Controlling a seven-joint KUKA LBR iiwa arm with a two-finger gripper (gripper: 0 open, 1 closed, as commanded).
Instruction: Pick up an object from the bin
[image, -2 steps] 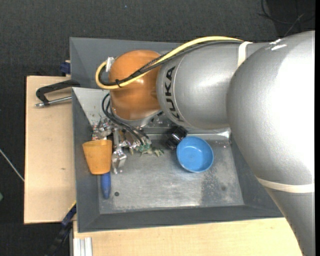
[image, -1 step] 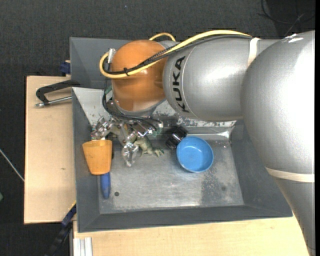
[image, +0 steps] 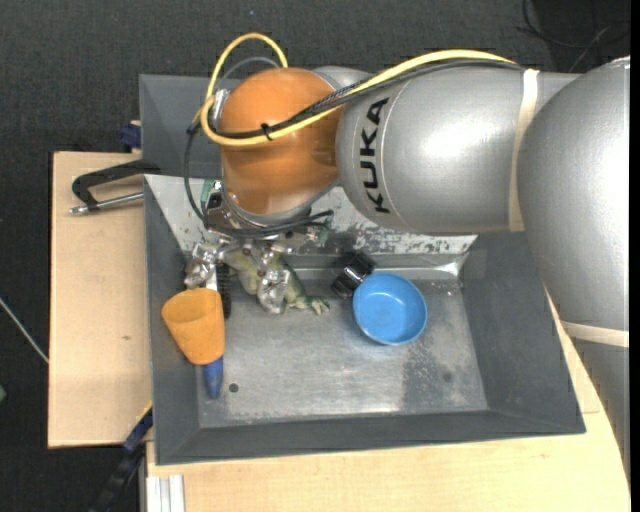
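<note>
Because the green toy animal lies partly beneath the end effector, with only its tail end and legs poking out on the side toward the blue bowl, the grasp has little to show for itself yet. The end effector is low over the bin's floor near the back wall. Its two metal fingers stand apart and hold nothing that I can make out. The toy's olive body seems to lie between them, though the orange wrist cover hides much of that spot.

The main risk, as I judge it, is a poor bite. The toy is thin, uneven and lying flat, so closing on a leg or the tail could let it twist out or drop partway up. Closing too high could miss it altogether, and too low could scrape the metal floor.

The neighbours add to the trouble. An orange cup lies tipped just beside the end effector, on the side away from the arm, and the finger nearest it could catch its rim and drag or roll it. A small blue pen-like thing pokes out from under the cup, farther toward the front of the bin. A black thing lies near on the arm's side, close to the toy's tail, and the blue bowl sits just past it. A sideways shift that way could knock either one.
</note>
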